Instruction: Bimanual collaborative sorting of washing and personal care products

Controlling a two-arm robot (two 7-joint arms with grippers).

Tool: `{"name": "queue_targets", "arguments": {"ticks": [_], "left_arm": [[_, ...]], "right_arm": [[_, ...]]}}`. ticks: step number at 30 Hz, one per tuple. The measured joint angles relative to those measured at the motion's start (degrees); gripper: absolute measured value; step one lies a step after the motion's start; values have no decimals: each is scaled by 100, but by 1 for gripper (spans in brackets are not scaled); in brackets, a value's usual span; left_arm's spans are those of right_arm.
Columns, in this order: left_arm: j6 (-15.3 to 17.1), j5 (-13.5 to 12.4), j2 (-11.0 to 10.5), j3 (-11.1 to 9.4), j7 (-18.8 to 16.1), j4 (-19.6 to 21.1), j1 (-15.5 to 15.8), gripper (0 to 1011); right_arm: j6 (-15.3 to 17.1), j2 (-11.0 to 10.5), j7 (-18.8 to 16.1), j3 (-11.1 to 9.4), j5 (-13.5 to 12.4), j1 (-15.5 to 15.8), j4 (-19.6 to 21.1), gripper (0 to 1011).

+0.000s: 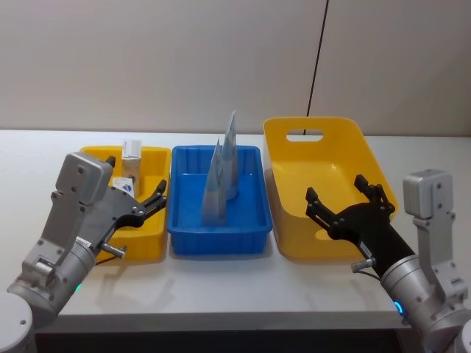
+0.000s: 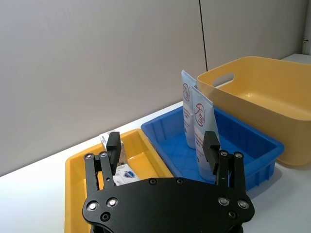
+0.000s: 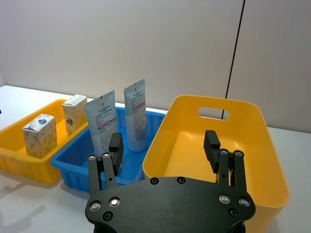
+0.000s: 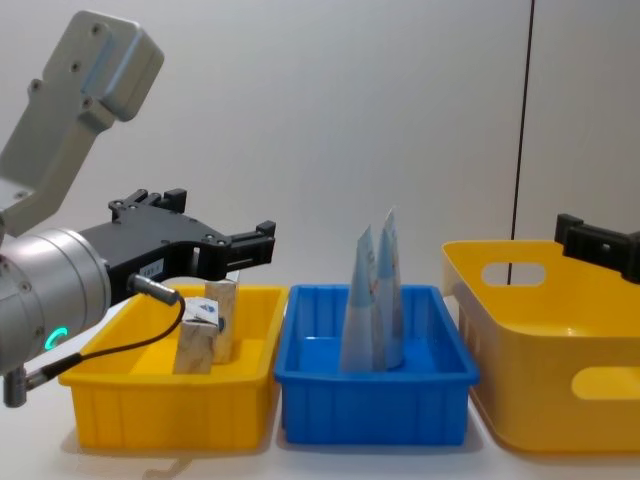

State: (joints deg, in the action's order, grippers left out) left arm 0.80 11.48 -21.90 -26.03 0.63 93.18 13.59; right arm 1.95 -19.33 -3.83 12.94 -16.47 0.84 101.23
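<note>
Left gripper (image 1: 137, 176) hovers spread and empty over the small yellow bin (image 1: 147, 243) holding two cartons (image 1: 132, 154); right gripper (image 1: 335, 187), likewise spread, over the large yellow basket (image 1: 291, 184). Two tubes (image 1: 229, 162) stand upright in the blue bin (image 1: 217, 241) between.

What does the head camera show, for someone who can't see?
A small yellow bin holds two cartons, a blue bin two upright tubes, beside a large yellow bin. The left gripper is open by the small bin, the right gripper by the large.

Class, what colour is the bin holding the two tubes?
The bin is blue; the head view shows it best.
</note>
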Motion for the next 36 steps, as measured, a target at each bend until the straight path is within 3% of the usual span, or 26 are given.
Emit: {"name": "queue_targets", "arguments": {"ticks": [27,36], "left_arm": [[4,-1,2,0,0,0,3,1002],[251,-78,180,-28,-43,-203,279,1001]], "right_arm": [[0,0,0,0,0,0,0,1000],[0,0,0,0,0,0,0,1000]]}}
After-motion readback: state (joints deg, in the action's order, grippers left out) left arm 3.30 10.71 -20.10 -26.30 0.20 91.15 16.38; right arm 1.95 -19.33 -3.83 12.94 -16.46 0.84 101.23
